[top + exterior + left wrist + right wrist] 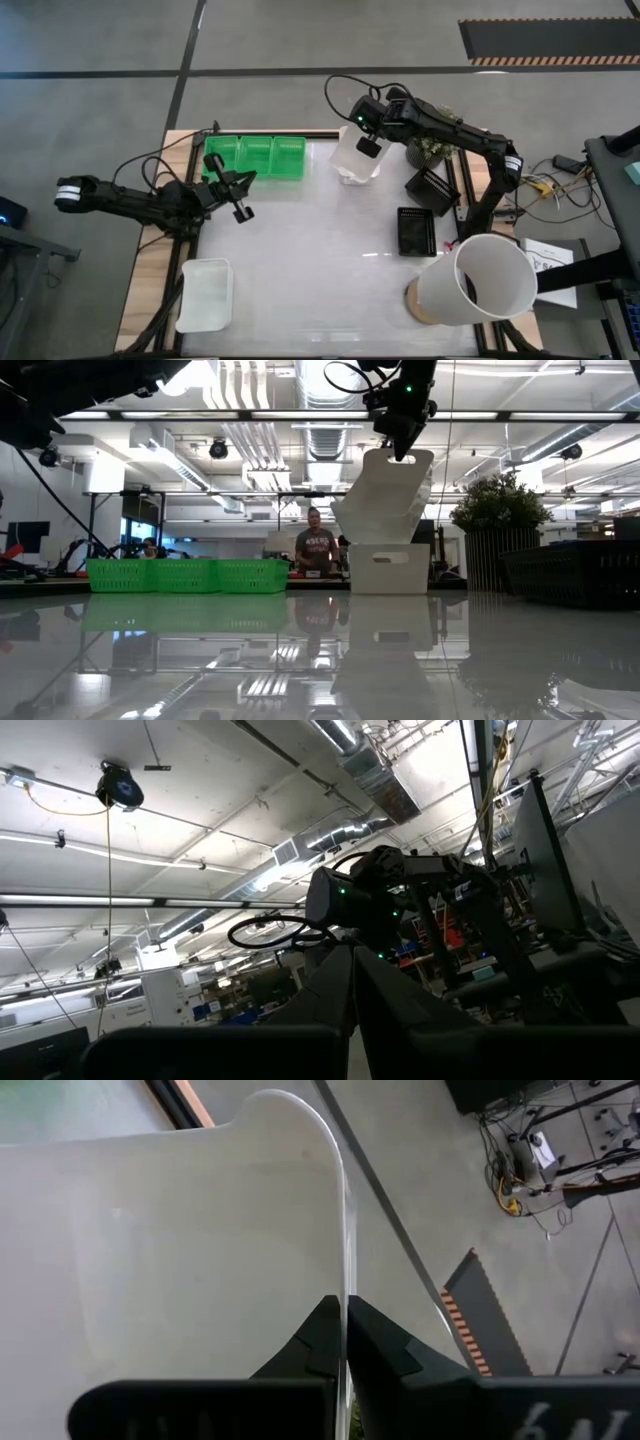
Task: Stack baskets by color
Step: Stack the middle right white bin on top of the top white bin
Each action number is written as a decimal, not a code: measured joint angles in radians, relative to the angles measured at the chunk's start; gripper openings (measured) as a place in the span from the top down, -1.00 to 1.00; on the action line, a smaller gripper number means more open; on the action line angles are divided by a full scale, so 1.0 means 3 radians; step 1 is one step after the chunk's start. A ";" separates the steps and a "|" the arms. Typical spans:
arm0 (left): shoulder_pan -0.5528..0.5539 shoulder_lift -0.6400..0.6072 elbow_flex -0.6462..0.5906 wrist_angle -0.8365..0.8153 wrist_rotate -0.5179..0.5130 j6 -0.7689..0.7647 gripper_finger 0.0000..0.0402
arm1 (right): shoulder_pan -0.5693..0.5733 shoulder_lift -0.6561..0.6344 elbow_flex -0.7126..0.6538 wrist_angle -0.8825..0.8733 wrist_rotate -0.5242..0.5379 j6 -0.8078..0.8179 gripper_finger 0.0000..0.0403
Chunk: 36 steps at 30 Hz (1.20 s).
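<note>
Both grippers have closed jaws. Right gripper (pixel 368 146) pinches the wall of a white basket (pixel 352 150), holding it tilted in the air at the table's far side; in the right wrist view the two fingers (pixel 325 1342) meet on the thin wall (pixel 180 1250). Under it, in the low view, a second white basket (pixel 388 568) sits upright on the table (pixel 300 260). Left gripper (pixel 242 213) holds nothing and hovers at the left, near the green baskets (pixel 255 157) lined up along the far edge. A third white basket (pixel 206 294) lies at the near left. Two black baskets (pixel 417 231) sit at the right, one tilted at the edge (pixel 431 190). A large white cylinder (pixel 480 280) stands at the near right. A plant (pixel 492 508) is at the far right. A person (pixel 316 546) shows in the room behind.
</note>
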 joint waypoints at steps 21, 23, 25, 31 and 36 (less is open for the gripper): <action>0.0000 0.0001 -0.0001 0.0000 0.0000 -0.0001 1.00 | 0.0000 0.0000 -0.0115 0.0089 -0.0010 0.0088 0.96; -0.0001 0.0001 -0.0001 0.0000 0.0000 0.0000 1.00 | 0.0000 0.0000 -0.0148 0.0094 -0.0007 0.0081 0.96; 0.0000 0.0001 -0.0001 0.0000 0.0000 -0.0001 1.00 | -0.0001 0.0000 -0.0165 0.0095 -0.0001 0.0079 0.96; 0.0000 0.0001 -0.0001 0.0000 0.0000 -0.0001 1.00 | -0.0001 0.0000 -0.0174 0.0146 0.0000 0.0078 0.96; 0.0000 0.0001 -0.0001 0.0000 0.0000 -0.0001 1.00 | -0.0001 0.0000 -0.0175 0.0152 0.0000 0.0075 0.95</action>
